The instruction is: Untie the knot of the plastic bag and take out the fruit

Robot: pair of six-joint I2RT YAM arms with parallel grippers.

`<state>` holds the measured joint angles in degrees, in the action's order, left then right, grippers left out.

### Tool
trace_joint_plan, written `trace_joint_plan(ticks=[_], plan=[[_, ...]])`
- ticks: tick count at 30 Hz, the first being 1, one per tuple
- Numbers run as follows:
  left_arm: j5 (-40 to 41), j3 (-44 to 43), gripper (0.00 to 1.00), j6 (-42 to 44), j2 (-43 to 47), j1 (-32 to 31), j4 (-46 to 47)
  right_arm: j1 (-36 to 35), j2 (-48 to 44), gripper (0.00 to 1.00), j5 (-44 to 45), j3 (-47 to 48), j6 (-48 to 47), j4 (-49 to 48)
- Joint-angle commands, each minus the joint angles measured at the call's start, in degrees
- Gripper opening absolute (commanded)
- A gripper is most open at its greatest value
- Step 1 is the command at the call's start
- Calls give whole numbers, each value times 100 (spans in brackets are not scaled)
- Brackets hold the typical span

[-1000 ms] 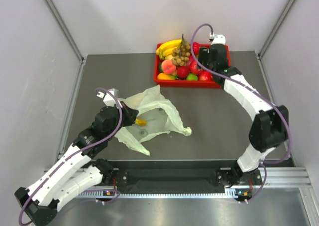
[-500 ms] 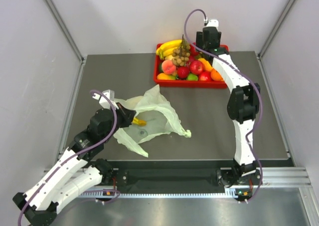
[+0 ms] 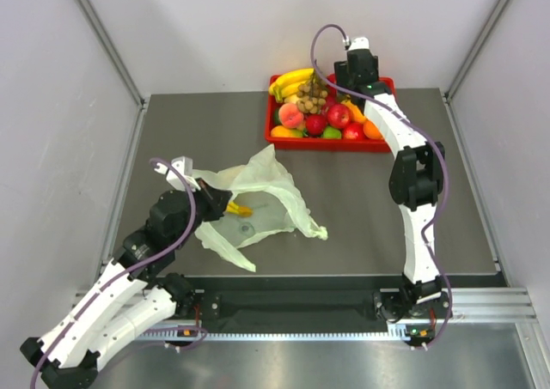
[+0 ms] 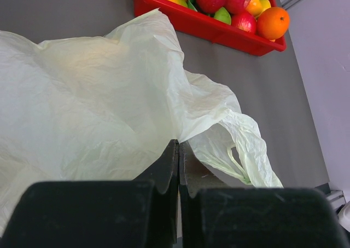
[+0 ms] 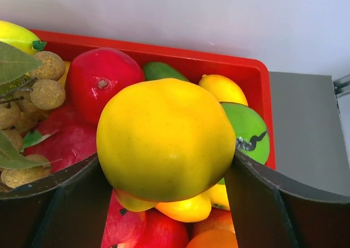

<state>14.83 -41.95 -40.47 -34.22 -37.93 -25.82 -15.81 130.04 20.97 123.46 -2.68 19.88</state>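
Observation:
The pale green plastic bag [image 3: 266,191] lies open and crumpled on the table's left half. No knot shows; one loose handle loop [image 4: 240,166] trails at its right. My left gripper [image 3: 225,202] is shut on a fold of the bag [image 4: 98,105], and its tips [image 4: 179,144] pinch the film. A small yellow piece [image 3: 242,209] lies in the bag's mouth. My right gripper [image 3: 352,78] hangs over the red tray [image 3: 314,142] and is opening around a round yellow fruit [image 5: 164,116]. Below it lie a green dark-marked fruit [image 5: 249,133] and tan berries [image 5: 44,84].
The red tray [image 5: 219,62] at the back holds a banana bunch [image 3: 292,80], red apples [image 3: 339,114], a peach [image 3: 290,114] and oranges [image 3: 371,130]. White walls close in on both sides and the back. The arm bases stand along the near edge.
My right gripper has moved down and toward the back of the tray, and is opening around the yellow fruit. My left gripper has drawn the bag slightly left and nearer.

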Motion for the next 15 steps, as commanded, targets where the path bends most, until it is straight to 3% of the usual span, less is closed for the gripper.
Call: trace_joint_plan(ticks=[1, 4, 10, 15], plan=[[46, -111, 0, -31, 117, -4, -1, 52, -31, 75, 4, 328, -198, -2], [64, -146, 0, -40, 152, -4, -54, 43, -92, 86, -58, 345, -251, 42], [82, -208, 0, -40, 231, -4, -133, 52, -338, 96, -76, 328, -277, 148], [55, -234, 0, -31, 214, -4, -98, 43, -1441, 96, -233, -425, 82, 0]])
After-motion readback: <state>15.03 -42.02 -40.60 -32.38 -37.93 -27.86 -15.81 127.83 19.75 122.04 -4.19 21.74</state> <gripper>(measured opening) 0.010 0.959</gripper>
